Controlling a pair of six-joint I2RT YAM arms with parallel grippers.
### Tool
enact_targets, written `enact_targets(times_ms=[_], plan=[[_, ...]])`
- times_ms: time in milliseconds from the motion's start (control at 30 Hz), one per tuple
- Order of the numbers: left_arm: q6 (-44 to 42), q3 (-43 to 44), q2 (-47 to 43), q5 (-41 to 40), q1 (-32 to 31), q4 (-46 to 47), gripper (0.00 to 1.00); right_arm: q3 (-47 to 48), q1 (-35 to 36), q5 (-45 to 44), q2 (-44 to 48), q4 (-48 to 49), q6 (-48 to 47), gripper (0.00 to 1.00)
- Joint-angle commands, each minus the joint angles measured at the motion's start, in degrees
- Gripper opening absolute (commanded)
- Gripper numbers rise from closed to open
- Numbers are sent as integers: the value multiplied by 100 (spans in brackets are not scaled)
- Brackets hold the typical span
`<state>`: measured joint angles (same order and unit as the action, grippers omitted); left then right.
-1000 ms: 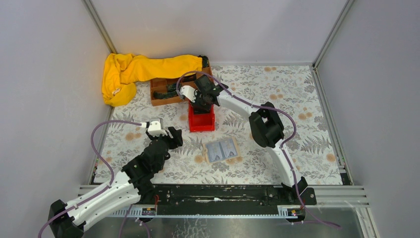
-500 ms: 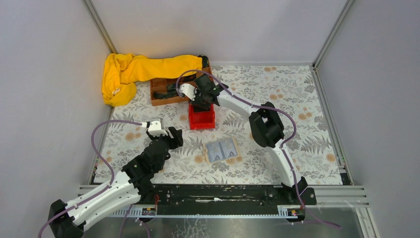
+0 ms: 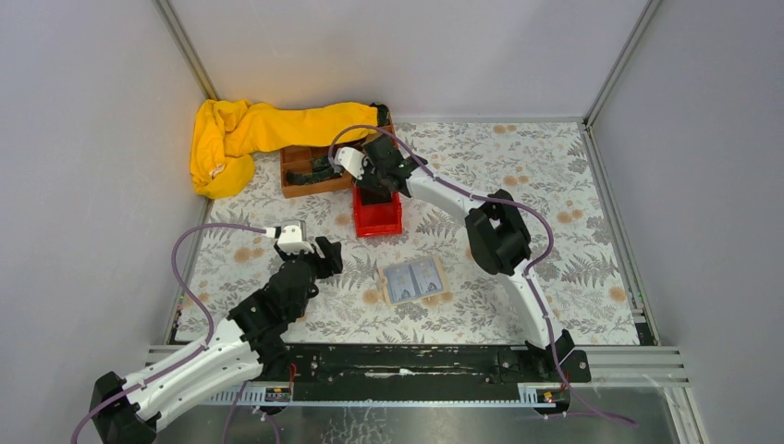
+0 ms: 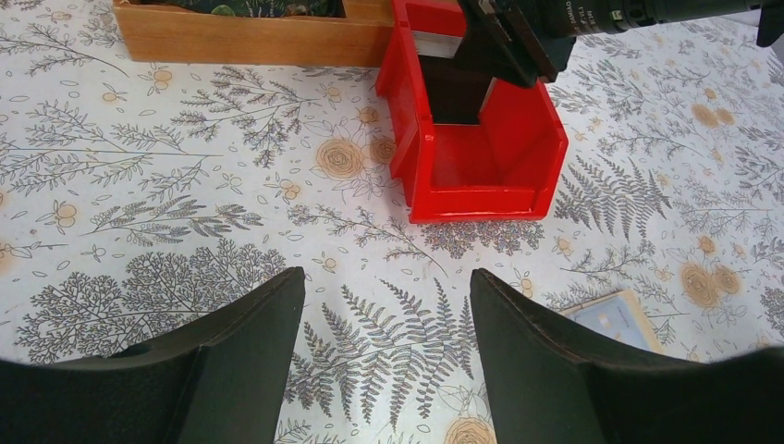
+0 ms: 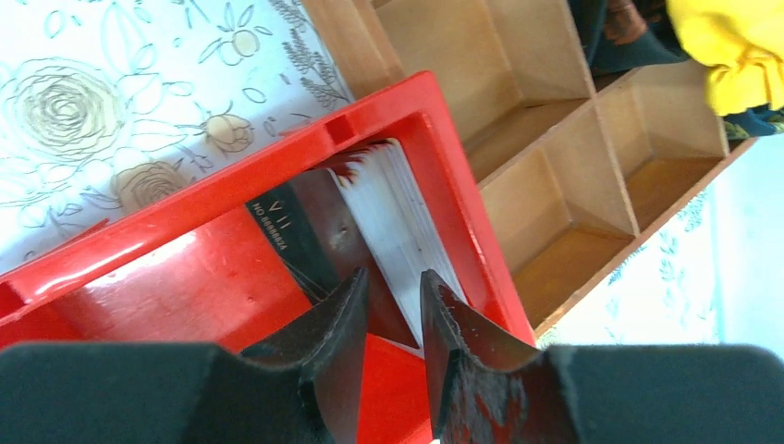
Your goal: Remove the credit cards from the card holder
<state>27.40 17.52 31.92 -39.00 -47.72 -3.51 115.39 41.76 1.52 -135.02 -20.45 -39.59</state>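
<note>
Several credit cards (image 5: pixel 393 222), a dark one beside a whitish stack, stand on edge in the red bin (image 5: pixel 185 213), leaning on its wall by the wooden tray. My right gripper (image 5: pixel 394 276) hangs just over them, open by a narrow gap, its fingertips at the cards' upper edges without pinching any. In the top view the right gripper (image 3: pixel 375 190) is above the red bin (image 3: pixel 377 225). The card holder (image 3: pixel 415 279), slate-blue with a tan edge, lies flat on the cloth nearer the arms. My left gripper (image 4: pixel 385 277) hovers open above bare tablecloth, left of the card holder (image 4: pixel 615 319).
A brown wooden compartment tray (image 3: pixel 305 176) sits right behind the red bin, partly under a yellow cloth (image 3: pixel 250 134). Grey walls enclose the flowered tablecloth on three sides. The left gripper (image 3: pixel 325 254) is short of the red bin (image 4: pixel 481 199).
The right gripper's jaws have widened and it has shifted slightly toward the far side over the red bin. The left arm and the card holder have not moved.
</note>
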Motion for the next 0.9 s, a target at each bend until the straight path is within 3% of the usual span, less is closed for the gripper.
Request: enact_targets(times_ms=[0, 267, 467, 667, 867], plan=[[-99, -38, 5, 6, 52, 353, 73, -99, -54, -399, 485, 597, 87, 35], [-129, -39, 57, 38, 56, 400, 73, -773, -63, -849, 716, 1745, 310, 34], [-147, -40, 150, 45, 61, 437, 73, -2021, -62, -571, 1697, 3343, 606, 34], [-165, -55, 156, 82, 64, 461, 73, -2663, -61, -309, 2309, 3715, 864, 34], [-166, -11, 289, 129, 70, 522, 73, -3486, -67, -896, 2888, 3866, 1443, 33]])
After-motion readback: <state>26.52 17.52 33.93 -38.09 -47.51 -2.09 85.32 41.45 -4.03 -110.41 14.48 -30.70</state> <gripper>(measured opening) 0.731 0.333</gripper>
